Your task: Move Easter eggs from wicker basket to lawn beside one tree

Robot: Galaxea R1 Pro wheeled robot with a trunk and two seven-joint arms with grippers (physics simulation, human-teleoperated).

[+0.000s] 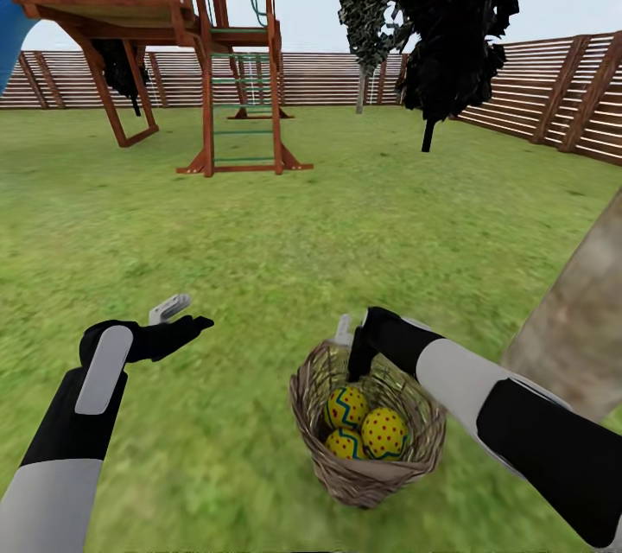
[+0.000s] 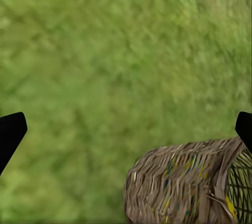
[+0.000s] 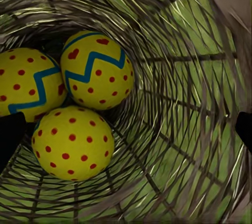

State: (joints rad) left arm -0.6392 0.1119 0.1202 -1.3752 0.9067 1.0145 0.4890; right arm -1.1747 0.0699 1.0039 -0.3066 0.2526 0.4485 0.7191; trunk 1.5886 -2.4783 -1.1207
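Right claw spread wide above the wicker basket.
Below it, Easter eggs look smooth, rounded, likely slippery: pinch yours across the middle.

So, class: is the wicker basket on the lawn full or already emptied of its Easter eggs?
Still full: all three Easter eggs lie inside the wicker basket, clustered at its bottom in the right wrist view.

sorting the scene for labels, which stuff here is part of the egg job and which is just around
Job: three Easter eggs, wicker basket, lawn, tree trunk, right pincer.
Just around: wooden play tower, fence, black-foliage tree.
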